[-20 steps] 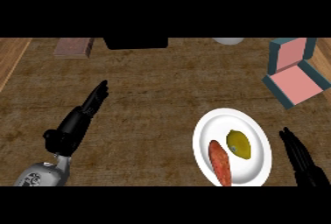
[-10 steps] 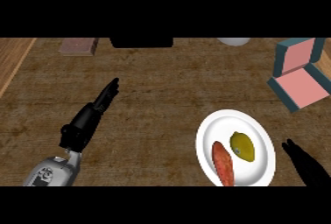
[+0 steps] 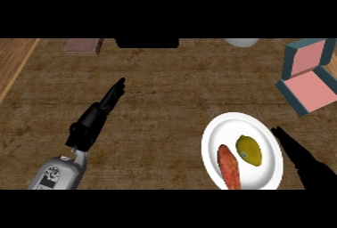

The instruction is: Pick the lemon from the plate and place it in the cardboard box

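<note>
Lemon + reddish food on plate, counter's front-right. R hand beside plate, L hand front-left: both fingers straight, empty. Cardboard box at right edge.

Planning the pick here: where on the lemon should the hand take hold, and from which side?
Probably the lemon, across its narrow middle, from above on its right, where the right hand is at the plate edge. It lies flat, long axis pointing away from the robot, and a reddish vegetable crowds its left side.
</note>
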`<state>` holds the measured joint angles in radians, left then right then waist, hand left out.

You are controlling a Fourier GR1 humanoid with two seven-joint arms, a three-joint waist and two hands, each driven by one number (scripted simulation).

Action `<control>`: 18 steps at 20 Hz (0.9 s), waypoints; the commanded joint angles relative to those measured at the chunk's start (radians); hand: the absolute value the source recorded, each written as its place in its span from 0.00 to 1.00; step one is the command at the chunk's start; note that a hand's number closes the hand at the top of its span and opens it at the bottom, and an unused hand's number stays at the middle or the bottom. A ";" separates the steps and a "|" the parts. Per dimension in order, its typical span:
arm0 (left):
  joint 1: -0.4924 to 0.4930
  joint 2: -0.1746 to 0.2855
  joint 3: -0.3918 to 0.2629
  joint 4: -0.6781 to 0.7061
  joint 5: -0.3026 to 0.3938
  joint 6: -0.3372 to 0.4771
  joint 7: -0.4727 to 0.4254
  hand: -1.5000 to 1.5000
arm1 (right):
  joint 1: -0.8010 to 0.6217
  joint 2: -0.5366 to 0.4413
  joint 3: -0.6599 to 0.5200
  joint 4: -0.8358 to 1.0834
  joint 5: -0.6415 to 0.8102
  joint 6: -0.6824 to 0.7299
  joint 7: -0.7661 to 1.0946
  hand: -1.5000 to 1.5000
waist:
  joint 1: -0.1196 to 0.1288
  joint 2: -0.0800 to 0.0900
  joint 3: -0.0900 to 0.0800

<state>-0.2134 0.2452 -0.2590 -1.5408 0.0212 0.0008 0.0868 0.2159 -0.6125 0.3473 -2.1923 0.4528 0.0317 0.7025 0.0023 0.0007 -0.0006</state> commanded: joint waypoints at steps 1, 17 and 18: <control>-0.008 -0.025 0.034 0.039 -0.005 -0.029 -0.040 0.50 | -0.050 0.100 0.029 0.131 0.061 0.001 -0.033 0.00 | -0.003 0.000 0.001; -0.011 -0.050 0.127 0.020 -0.055 -0.124 0.006 0.50 | -0.045 0.248 -0.013 0.308 0.206 0.024 -0.155 0.00 | -0.005 -0.001 0.001; 0.019 -0.056 0.121 0.003 -0.056 -0.130 -0.013 0.50 | -0.016 0.254 0.014 0.303 0.242 0.011 -0.169 0.00 | -0.005 -0.001 0.001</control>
<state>-0.2171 0.1907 -0.1582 -1.5203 -0.0334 -0.0956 0.0785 0.1607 -0.3873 0.3524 -1.9056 0.6371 0.0689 0.5888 -0.0023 -0.0004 0.0001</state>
